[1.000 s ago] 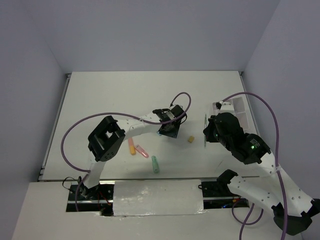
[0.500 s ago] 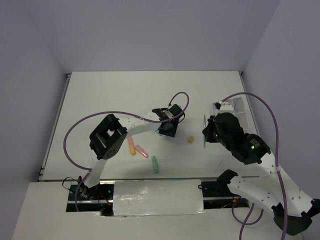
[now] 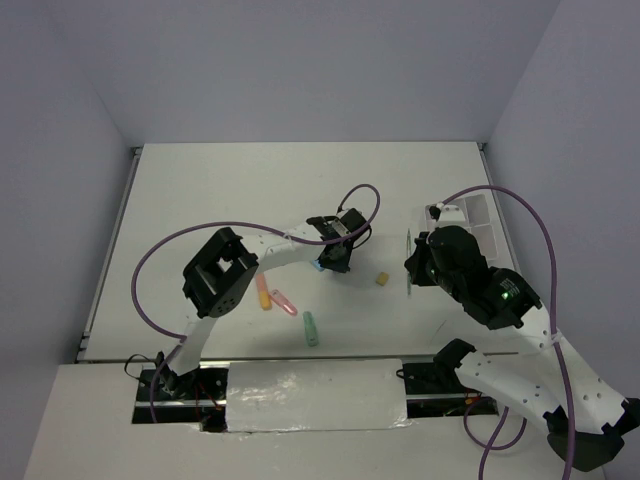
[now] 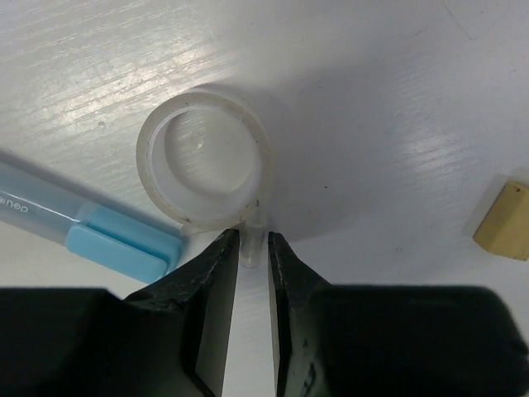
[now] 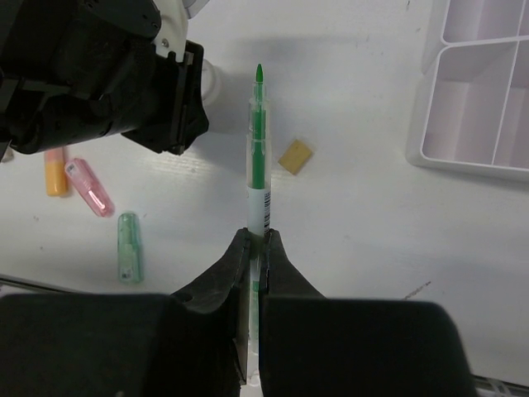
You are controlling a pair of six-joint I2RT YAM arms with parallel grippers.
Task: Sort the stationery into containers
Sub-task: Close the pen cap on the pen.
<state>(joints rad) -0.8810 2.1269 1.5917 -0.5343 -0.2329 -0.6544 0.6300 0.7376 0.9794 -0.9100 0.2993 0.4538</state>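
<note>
White table [image 3: 200,200], one tray [image 5: 463,157] at its far right. One tape ring [image 4: 263,165] lies flat mid-table, touching one blue marker [image 4: 91,231], with one eraser [image 4: 502,222] near. The left gripper [image 4: 252,256], fingers narrow, straddles the ring's near wall; whether it pinches I cannot tell. The right gripper [image 5: 256,248] clamps one green pen [image 5: 258,157] short of the tray. Orange [image 5: 55,171], pink [image 5: 89,188] and green [image 5: 127,247] markers lie loose, one each.
</note>
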